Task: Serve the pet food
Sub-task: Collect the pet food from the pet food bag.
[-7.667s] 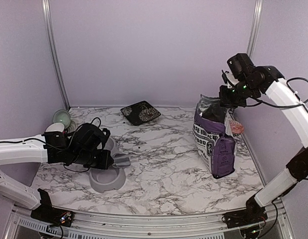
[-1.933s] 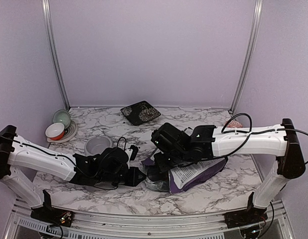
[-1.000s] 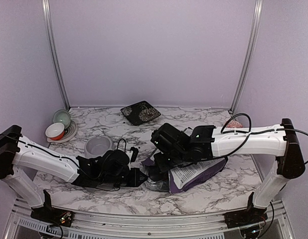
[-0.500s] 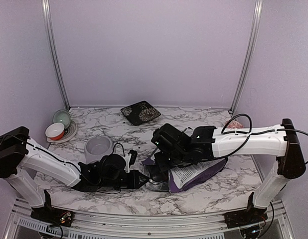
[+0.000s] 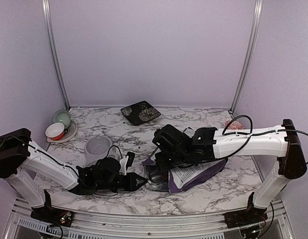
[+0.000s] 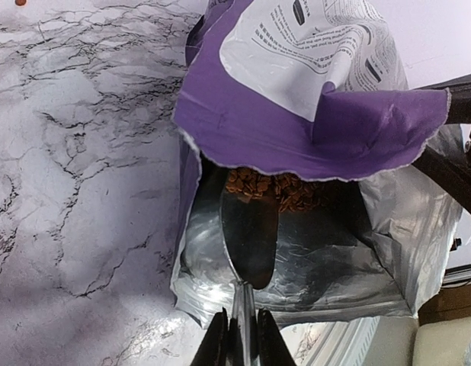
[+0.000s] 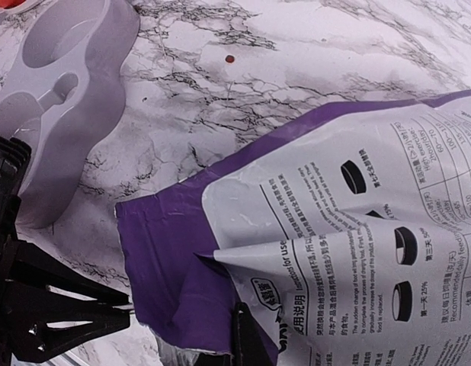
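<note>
Down at the near middle of the table, the purple-and-white bag lies on its side with its mouth gaping toward the left, and we are right in the scooping step. The left gripper is pinched narrow on the handle of the shiny scoop, whose bowl is well inside the foil-lined mouth, its tip just touching the heap of pet food sitting deep under the purple flap. Over on the right, the right gripper is clamped tight on the bag's upper lip, holding that flap up like a tent. Nothing looks loaded in the scoop yet, so the job looks early. To do this well, I'd say push the scoop low along the foil floor and farther into the heap, then tip the front edge up before backing out, so the pellets don't roll off. The lifted lip needs to stay high and steady; if it sags, it will drag across the scoop. The grey double bowl waits to the left, a short carry away, and one stray pellet on the marble warns how easily these spill.
</note>
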